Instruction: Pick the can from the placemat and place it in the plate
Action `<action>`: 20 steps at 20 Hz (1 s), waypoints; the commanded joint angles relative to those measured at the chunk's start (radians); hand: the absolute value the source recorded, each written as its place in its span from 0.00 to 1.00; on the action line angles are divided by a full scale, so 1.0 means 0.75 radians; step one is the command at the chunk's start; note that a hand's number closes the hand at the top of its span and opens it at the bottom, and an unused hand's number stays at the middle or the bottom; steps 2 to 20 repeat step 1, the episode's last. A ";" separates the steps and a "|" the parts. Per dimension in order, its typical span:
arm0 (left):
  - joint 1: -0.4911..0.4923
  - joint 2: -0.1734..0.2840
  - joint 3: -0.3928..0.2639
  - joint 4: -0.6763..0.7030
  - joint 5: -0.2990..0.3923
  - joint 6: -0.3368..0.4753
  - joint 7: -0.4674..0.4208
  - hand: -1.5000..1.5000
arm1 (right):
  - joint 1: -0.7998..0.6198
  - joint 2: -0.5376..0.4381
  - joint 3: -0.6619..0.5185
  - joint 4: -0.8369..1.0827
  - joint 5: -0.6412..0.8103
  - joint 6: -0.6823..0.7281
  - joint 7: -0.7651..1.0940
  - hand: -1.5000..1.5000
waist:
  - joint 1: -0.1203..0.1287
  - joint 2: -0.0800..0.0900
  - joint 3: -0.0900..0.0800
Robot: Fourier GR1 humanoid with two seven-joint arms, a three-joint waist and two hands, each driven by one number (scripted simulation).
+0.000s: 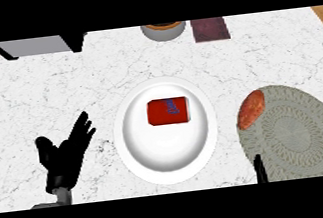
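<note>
Marble counter [51, 88] seen from the head view, steeply from above, with the white plate [142, 158] near its centre. We see the red can [169, 110] lying on its side inside the plate, in the upper half of the dish, its blue marking facing up; it touches no hand. To the right of the plate, just beside it, lies the round grey-green placemat [301, 138], and we note a reddish-brown round object [252, 110] resting on the mat's upper left edge, between mat and plate. Our left hand [64, 155] shows at the lower left, well apart from the can and just clear of the plate's rim; its fingers are spread and straight, pointing up and to the right, with the thumb set off to the left, and it holds nothing. Of our right hand [260, 169] only a thin dark sliver shows at the lower edge, over the mat's lower left border, and we cannot tell how its fingers stand. Along the far edge we see a grey box [35, 46] at left, a round cup [163, 31] near the middle, and a dark maroon block [210, 29] just beside the cup.
</note>
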 commanded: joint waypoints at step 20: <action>0.000 -0.035 -0.024 0.031 -0.043 0.016 0.011 0.50 | 0.069 0.074 0.059 0.058 0.044 -0.067 -0.068 0.00 | 0.000 0.006 -0.005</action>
